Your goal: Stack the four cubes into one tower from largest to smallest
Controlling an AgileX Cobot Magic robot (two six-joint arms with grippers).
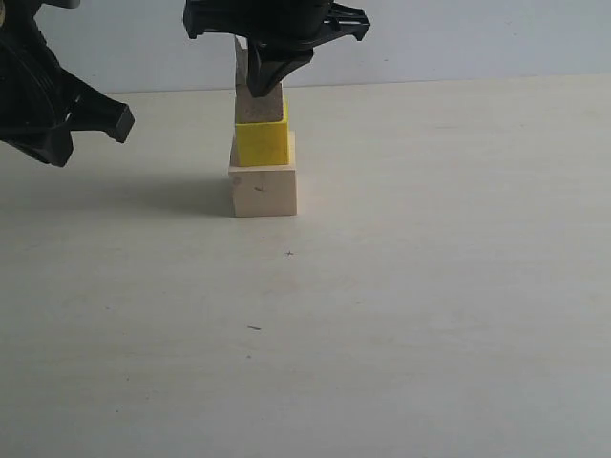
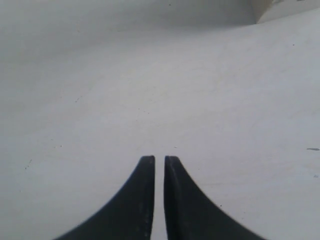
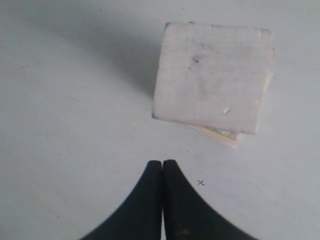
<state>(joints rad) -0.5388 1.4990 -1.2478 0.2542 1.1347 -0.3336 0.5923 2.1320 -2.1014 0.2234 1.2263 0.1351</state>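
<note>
Black fingers (image 1: 274, 65) hide the top of the tower (image 1: 262, 143).

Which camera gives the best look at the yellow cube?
The exterior view: the yellow cube shows its front face plainly there. The right wrist view looks straight down, so the top cube hides all but a thin yellowish sliver. The left wrist view shows none of it.

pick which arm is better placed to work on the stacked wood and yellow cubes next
Probably right: the right gripper hangs shut and empty at the top of the tower of pale bare-wood and bright yellow cubes; the left gripper sits well off to the side.
</note>
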